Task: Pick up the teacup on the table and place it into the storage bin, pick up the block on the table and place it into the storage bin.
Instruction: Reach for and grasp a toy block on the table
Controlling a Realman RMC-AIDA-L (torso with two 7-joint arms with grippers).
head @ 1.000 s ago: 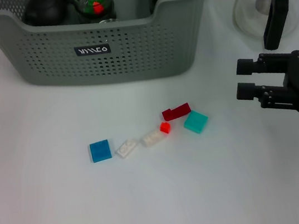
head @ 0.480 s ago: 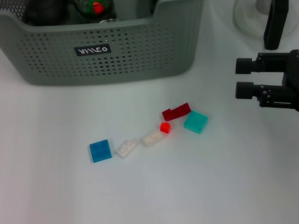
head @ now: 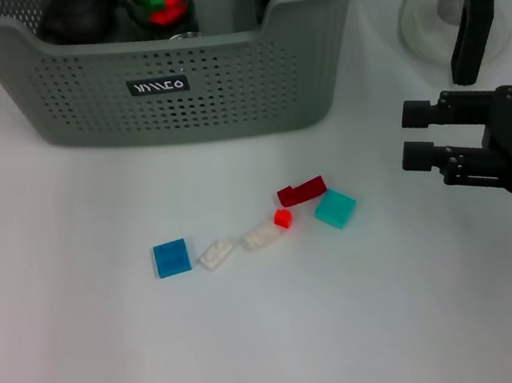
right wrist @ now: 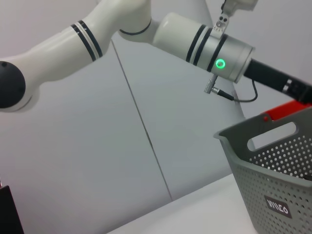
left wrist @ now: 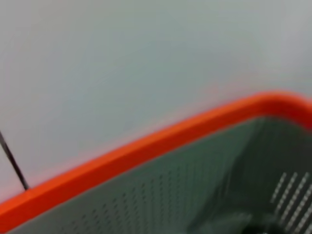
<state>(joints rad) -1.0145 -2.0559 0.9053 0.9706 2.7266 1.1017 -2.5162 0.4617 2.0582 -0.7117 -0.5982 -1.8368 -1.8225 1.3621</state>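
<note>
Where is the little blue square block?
In the head view, the blue block lies on the white table, leftmost in the row, beside a white brick.

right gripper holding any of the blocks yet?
No: in the head view the right gripper is open and empty above the table, off to the side of the teal block, which lies untouched.

We see a white counter [head: 90, 370] carrying the storage bin [head: 220, 81], a glass teapot [head: 464, 1], and scattered blocks: blue [head: 172, 258], two white [head: 215, 253] [head: 261, 237], red [head: 282, 218], dark red [head: 301, 190], teal [head: 336, 207].
</note>
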